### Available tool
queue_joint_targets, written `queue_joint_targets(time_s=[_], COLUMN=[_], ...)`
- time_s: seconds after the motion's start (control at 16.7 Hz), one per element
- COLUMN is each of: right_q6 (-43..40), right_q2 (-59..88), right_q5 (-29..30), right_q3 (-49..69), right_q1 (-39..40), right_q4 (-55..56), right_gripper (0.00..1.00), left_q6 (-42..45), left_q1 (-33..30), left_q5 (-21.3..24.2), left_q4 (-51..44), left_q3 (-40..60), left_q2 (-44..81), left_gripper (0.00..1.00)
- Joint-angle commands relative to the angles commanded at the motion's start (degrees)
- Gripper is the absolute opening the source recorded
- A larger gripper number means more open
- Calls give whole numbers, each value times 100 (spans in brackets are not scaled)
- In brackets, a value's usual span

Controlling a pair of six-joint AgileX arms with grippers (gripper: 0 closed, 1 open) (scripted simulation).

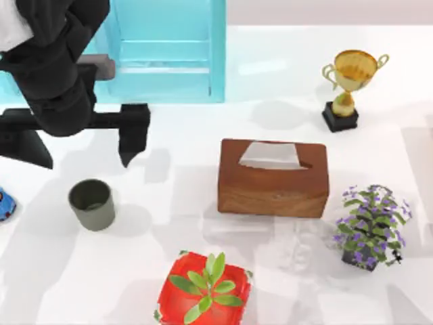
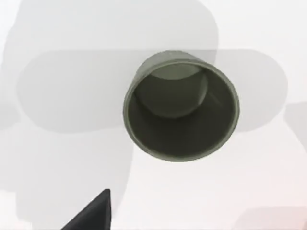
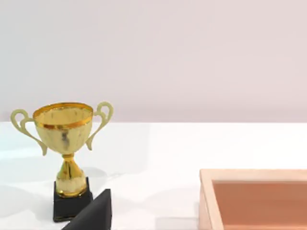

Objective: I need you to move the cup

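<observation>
The cup (image 1: 91,204) is small, grey-green and handleless, and stands upright on the white table at the left. My left gripper (image 1: 81,152) hovers just behind it and higher up. It is open, with its two black fingers spread wide on a crossbar and nothing between them. The left wrist view looks straight down into the cup (image 2: 181,105) and its dark inside, and one black fingertip (image 2: 96,211) pokes in beside it, apart from the rim. My right arm sits parked low on the right side, facing the trophy.
A wooden tissue box (image 1: 273,177) lies mid-table. A gold trophy (image 1: 350,84) stands back right, a purple flower pot (image 1: 371,227) at the right, and a red pot with a green plant (image 1: 205,291) at the front. A blue rack (image 1: 169,47) stands behind. White table lies between the cup and the tissue box.
</observation>
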Motion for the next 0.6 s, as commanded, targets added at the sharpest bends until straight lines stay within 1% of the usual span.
queue_joint_targets(time_s=[0.24,0.6], right_q6=[0,0], right_q2=[0,0], right_q5=[0,0], right_q3=[0,0], right_q1=[0,0], right_q4=[0,0], right_gripper=[100,100], left_q6=[-130,-125], left_q1=[-138,-114], left_q5=[-21,-19], left_q4=[-426,-406], left_q3=[592,576], left_q2=[612,615], left_gripper=[100,100])
